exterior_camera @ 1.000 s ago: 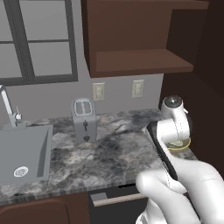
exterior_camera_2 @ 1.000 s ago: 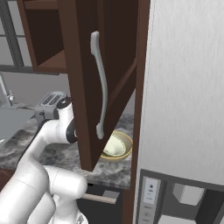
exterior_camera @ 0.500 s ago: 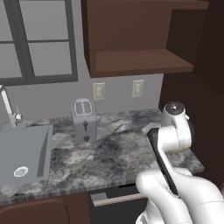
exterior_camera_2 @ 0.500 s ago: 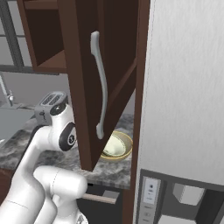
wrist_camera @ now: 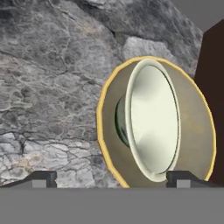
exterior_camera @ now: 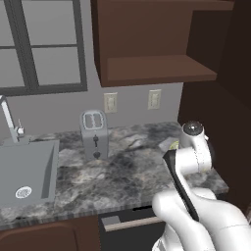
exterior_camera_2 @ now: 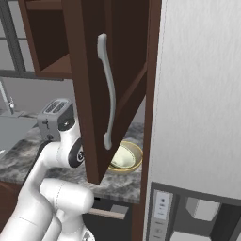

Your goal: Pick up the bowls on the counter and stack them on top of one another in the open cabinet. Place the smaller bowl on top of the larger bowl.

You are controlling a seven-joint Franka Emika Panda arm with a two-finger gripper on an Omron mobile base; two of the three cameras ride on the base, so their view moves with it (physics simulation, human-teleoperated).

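Note:
The smaller bowl (wrist_camera: pixel 153 118), pale cream-white, sits nested inside the larger bowl (wrist_camera: pixel 199 127), mustard yellow-tan. Both rest on the mottled granite counter (wrist_camera: pixel 52 87), close to a dark brown side wall. My gripper (wrist_camera: pixel 113 179) is open just above them, and its two dark fingertips (wrist_camera: pixel 43 177) stand wide apart, the left one beside the pair and the right one over the bowls, with nothing between them. From the right base view the cream bowl (exterior_camera_2: pixel 121 158) lies in the yellow bowl (exterior_camera_2: pixel 136 152) behind the swung-out door. The open cabinet (exterior_camera: pixel 157 68) hangs above with a bare shelf.
The cabinet's open door (exterior_camera_2: pixel 89 70), with a long grey handle, juts out over the bowls. A grey toaster (exterior_camera: pixel 94 133) stands mid-counter and a steel sink (exterior_camera: pixel 24 171) is at the left. A tall white panel (exterior_camera_2: pixel 202 94) closes the right side.
My wrist has dropped lower over the counter's right end, and the arm now covers the bowls in the left base view. The bowls have not moved.

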